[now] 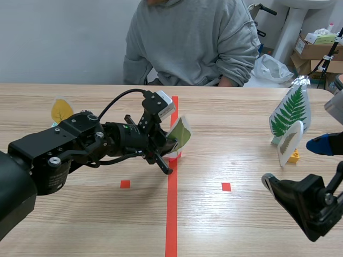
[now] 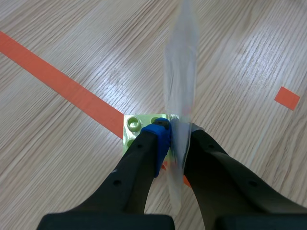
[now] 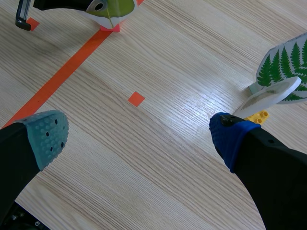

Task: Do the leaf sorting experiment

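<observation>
1. Two grippers are in play. The left gripper (image 2: 177, 132) is clenched on the laminated edge of the green leaf card (image 2: 181, 72), just above its pale green base brick (image 2: 134, 125).
2. That card stands roughly upright at the red tape line (image 1: 171, 214), mid-table; whether the brick rests on the wood or hangs just over it I cannot tell.
3. The right gripper (image 3: 139, 136) is released, fingers wide apart, holding nothing, near the fern card (image 1: 291, 112) and the pale leaf card (image 1: 289, 142) on its yellow brick (image 1: 294, 156).
4. A yellow leaf card (image 1: 61, 111) stands well apart on the left side; a person (image 1: 190, 43) sits across the table.
5. The step in hand looks like carrying the green card to its group (which side is a guess). To do it well:
   - lift straight up, since the thin sheet may flex or slip;
   - hold it upright in transit;
   - set the brick flat, clear of neighbouring cards, before letting go.
</observation>
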You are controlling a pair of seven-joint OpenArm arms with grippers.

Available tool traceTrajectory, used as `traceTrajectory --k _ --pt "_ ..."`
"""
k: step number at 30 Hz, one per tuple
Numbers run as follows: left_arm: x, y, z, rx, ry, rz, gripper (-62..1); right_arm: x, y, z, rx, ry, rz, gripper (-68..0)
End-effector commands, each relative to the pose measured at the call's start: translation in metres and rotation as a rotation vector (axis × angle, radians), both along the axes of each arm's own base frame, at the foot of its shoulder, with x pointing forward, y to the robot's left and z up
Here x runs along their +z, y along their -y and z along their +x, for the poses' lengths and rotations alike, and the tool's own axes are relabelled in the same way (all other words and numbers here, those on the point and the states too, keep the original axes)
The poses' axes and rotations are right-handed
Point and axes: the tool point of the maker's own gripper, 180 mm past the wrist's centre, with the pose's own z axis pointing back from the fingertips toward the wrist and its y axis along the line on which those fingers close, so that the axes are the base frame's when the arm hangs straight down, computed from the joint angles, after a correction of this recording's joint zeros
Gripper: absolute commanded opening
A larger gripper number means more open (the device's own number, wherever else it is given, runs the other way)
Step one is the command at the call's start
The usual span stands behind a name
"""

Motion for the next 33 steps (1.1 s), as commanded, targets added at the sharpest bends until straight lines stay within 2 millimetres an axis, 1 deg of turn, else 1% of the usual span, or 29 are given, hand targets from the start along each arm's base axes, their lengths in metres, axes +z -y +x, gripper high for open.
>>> traceTrajectory --k 1,4,8,12,14,17,23,25,27,30,33 --pt "0.011 0.001 0.005 0.006 0.023 -0.023 -58.1 0.004 -0.001 0.004 0.003 0.020 0.004 -6.9" --pt "0.013 -0.003 0.002 0.015 0.029 -0.041 -58.2 0.004 0.000 0.004 0.003 0.019 0.004 -6.9" --pt "0.029 -0.012 -0.007 0.039 0.048 -0.099 -58.2 0.004 0.000 0.004 0.004 0.019 0.000 -6.9" --pt "0.045 -0.028 -0.018 0.101 0.076 -0.156 -58.2 0.003 0.000 0.004 0.003 0.016 -0.005 -6.9" --pt "0.053 -0.043 -0.020 0.163 0.084 -0.197 -58.2 0.003 0.000 0.004 0.003 0.016 -0.005 -6.9" --pt "0.057 -0.074 -0.020 0.286 0.102 -0.216 -58.2 0.003 0.000 0.004 0.003 0.016 -0.005 -6.9" --pt "0.050 -0.141 -0.013 0.511 0.131 -0.170 -58.2 0.003 0.000 0.004 0.003 0.016 -0.005 -6.9" --pt "0.050 -0.157 -0.011 0.549 0.141 -0.148 -58.2 0.003 0.000 0.004 0.003 0.016 -0.005 -6.9" --pt "0.052 -0.165 -0.008 0.564 0.157 -0.130 -58.2 0.003 0.000 0.004 0.003 0.016 -0.005 -6.9" --pt "0.056 -0.171 -0.002 0.574 0.176 -0.123 -58.2 0.003 0.001 0.004 0.000 0.017 -0.005 -6.9" --pt "0.056 -0.178 0.008 0.613 0.187 -0.123 -58.2 0.003 0.001 0.004 0.000 0.017 -0.005 -6.9"
